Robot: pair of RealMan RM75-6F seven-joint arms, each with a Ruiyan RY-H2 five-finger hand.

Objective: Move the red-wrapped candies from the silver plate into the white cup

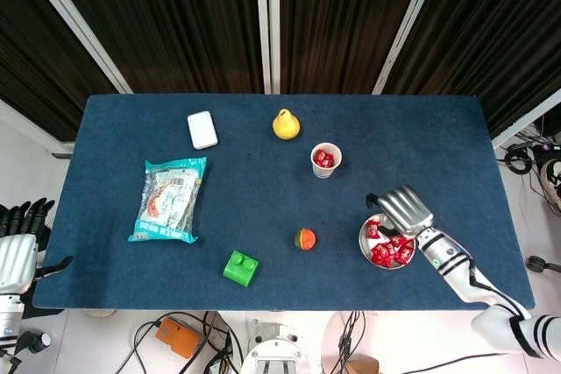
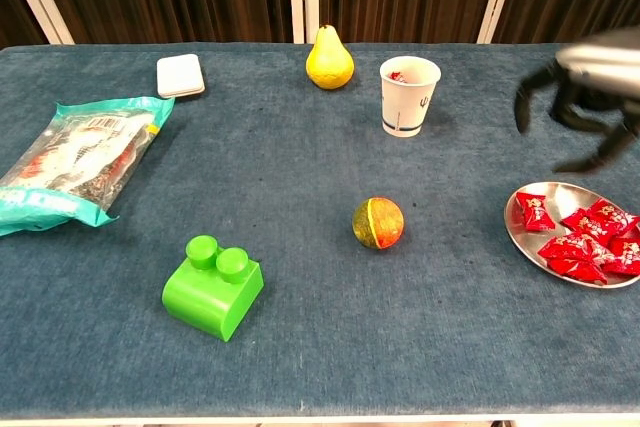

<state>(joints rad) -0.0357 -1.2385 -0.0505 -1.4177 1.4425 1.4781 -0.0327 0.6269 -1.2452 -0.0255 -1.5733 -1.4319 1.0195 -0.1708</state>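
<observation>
The white cup [image 1: 325,160] [image 2: 408,96] stands upright at the back middle of the table, with red candies visible inside it. Several red-wrapped candies [image 1: 386,248] [image 2: 583,240] lie on the silver plate [image 1: 364,241] [image 2: 521,232] at the front right. My right hand [image 1: 405,208] [image 2: 585,97] hovers over the plate's far edge, fingers spread and curved downward, holding nothing. My left hand [image 1: 19,232] hangs off the table's left edge, open, seen only in the head view.
A yellow pear [image 1: 284,124] sits behind and left of the cup. A red-green ball [image 1: 305,238] lies left of the plate. A green block [image 1: 240,268], a snack bag [image 1: 168,199] and a white box [image 1: 202,130] occupy the left half.
</observation>
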